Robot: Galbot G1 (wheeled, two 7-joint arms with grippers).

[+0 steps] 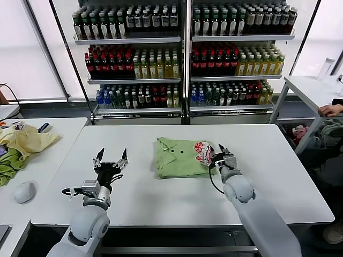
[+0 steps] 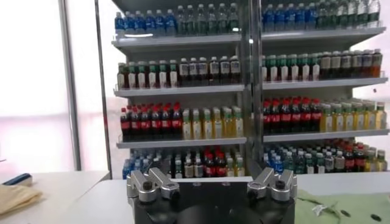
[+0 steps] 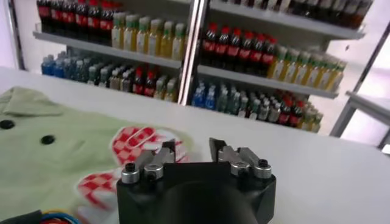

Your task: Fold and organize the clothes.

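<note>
The light green polo shirt (image 1: 179,158) lies folded on the white table (image 1: 268,166), collar and small buttons up, with its red-and-white graphic (image 1: 203,152) at its right edge. My right gripper (image 1: 218,153) is open at that right edge, low over the table. In the right wrist view its fingers (image 3: 159,153) stand apart over the shirt's (image 3: 55,152) graphic corner (image 3: 135,141), with bare table between them. My left gripper (image 1: 112,156) is open and empty, raised left of the shirt; its view shows the spread fingers (image 2: 152,184) and a shirt edge (image 2: 347,207).
Shelves of bottles (image 1: 182,53) stand behind the table. A side table on the left holds a pale yellow garment (image 1: 29,140), a darker green cloth (image 1: 10,163) and a mouse (image 1: 24,191). A person's hand (image 1: 329,110) rests on another table at the far right.
</note>
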